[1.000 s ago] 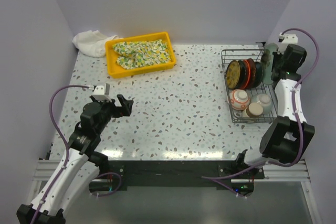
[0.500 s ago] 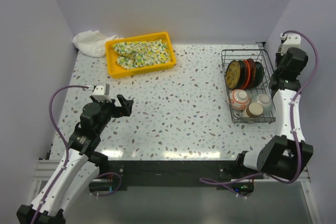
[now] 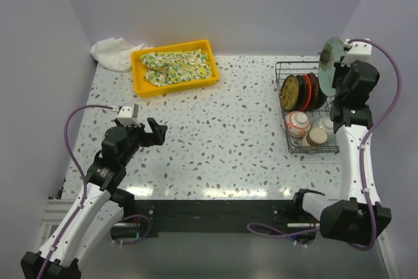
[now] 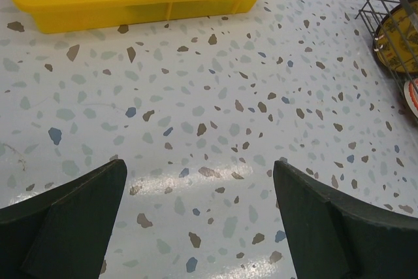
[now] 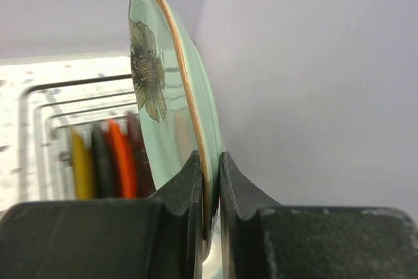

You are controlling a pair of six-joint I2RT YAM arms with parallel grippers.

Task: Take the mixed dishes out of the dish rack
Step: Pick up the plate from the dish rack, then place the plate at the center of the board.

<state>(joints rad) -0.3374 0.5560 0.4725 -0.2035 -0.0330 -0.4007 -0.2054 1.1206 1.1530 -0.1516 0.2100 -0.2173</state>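
Pale green plate (image 3: pixel 330 62) with dark flower motif stands on edge over far right corner of dish rack (image 3: pixel 312 151). Right gripper (image 5: pixel 209 161) clamps plate rim, one finger each side. Rack sits at right side of speckled table (image 3: pixel 228 129). Brown-yellow plate (image 3: pixel 290 93) and black-red bowl (image 3: pixel 307 91) stand upright in tines. Red-patterned white bowl (image 3: pixel 298 123), tan cup (image 3: pixel 318 136) and celadon bowl (image 3: pixel 328 124) lie in near part. Left gripper (image 4: pixel 199 169) is spread wide and empty, low over table, well apart from rack. Yellow tray (image 3: pixel 176 85) holding floral cloth (image 3: pixel 177 63) sits far left.
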